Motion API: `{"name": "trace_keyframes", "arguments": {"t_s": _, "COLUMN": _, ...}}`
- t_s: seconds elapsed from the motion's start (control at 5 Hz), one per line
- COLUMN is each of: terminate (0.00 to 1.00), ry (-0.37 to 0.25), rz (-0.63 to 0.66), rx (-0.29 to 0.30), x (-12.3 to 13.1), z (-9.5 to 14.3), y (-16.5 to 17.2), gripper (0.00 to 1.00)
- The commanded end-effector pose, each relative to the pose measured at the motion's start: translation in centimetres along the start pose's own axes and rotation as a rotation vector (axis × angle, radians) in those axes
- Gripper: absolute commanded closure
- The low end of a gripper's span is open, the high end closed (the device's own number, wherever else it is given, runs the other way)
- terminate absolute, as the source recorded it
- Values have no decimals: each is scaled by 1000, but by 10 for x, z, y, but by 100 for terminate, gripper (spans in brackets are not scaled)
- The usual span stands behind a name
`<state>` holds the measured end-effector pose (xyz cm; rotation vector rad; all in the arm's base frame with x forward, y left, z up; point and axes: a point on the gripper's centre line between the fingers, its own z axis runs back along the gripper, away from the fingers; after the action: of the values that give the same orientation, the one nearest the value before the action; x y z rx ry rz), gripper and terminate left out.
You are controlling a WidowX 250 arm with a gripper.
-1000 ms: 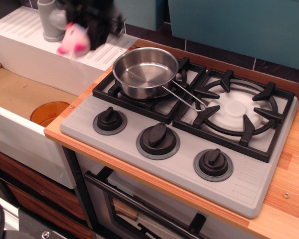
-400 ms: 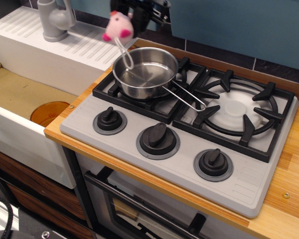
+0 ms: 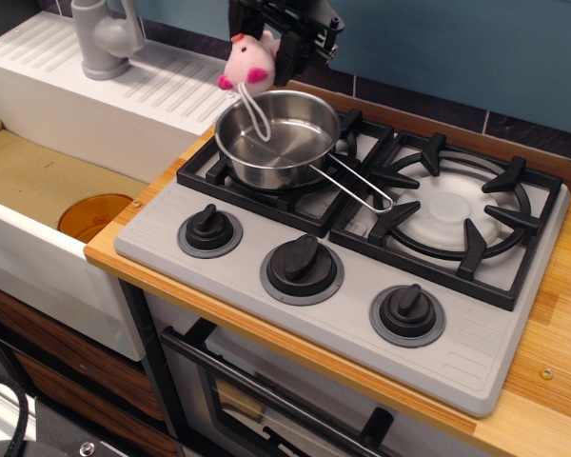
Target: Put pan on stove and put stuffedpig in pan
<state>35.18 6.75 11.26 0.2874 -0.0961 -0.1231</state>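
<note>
The shiny steel pan (image 3: 278,139) sits on the left burner grate of the grey stove (image 3: 343,295), its wire handle pointing right and toward the front. My black gripper (image 3: 266,43) hangs at the top of the frame, above the pan's far rim. It is shut on the pale pink stuffedpig (image 3: 249,60), which is held in the air over the pan's far left edge. The pig's white loop string (image 3: 255,109) dangles down into the pan.
A white sink (image 3: 67,143) with a grey tap (image 3: 103,36) and an orange bowl stands to the left. The right burner (image 3: 454,211) is bare. Three black knobs (image 3: 302,267) line the stove's front. A teal wall and dark tiles run behind.
My gripper has carried the stuffedpig rightward from over the sink's drainboard to above the pan's far rim. The pan has not moved.
</note>
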Motion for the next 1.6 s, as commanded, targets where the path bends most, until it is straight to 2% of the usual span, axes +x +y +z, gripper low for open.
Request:
{"name": "trace_keyframes", "arguments": {"t_s": 0.0, "terminate": 0, "ry": -17, "rz": 27, "rx": 15, "x": 5, "z": 20, "y": 0, "gripper": 0}}
{"name": "trace_keyframes", "arguments": {"t_s": 0.6, "terminate": 0, "ry": 2, "rz": 51, "rx": 14, "x": 4, "z": 40, "y": -13, "gripper": 0}}
{"name": "trace_keyframes", "arguments": {"t_s": 0.8, "terminate": 0, "ry": 14, "rz": 72, "rx": -115, "x": 9, "z": 49, "y": -20, "gripper": 0}}
{"name": "trace_keyframes", "arguments": {"t_s": 1.0, "terminate": 0, "ry": 23, "rz": 78, "rx": -213, "x": 14, "z": 57, "y": -23, "gripper": 0}}
{"name": "trace_keyframes", "arguments": {"t_s": 1.4, "terminate": 0, "ry": -14, "rz": 59, "rx": -230, "x": 21, "z": 57, "y": -26, "gripper": 0}}
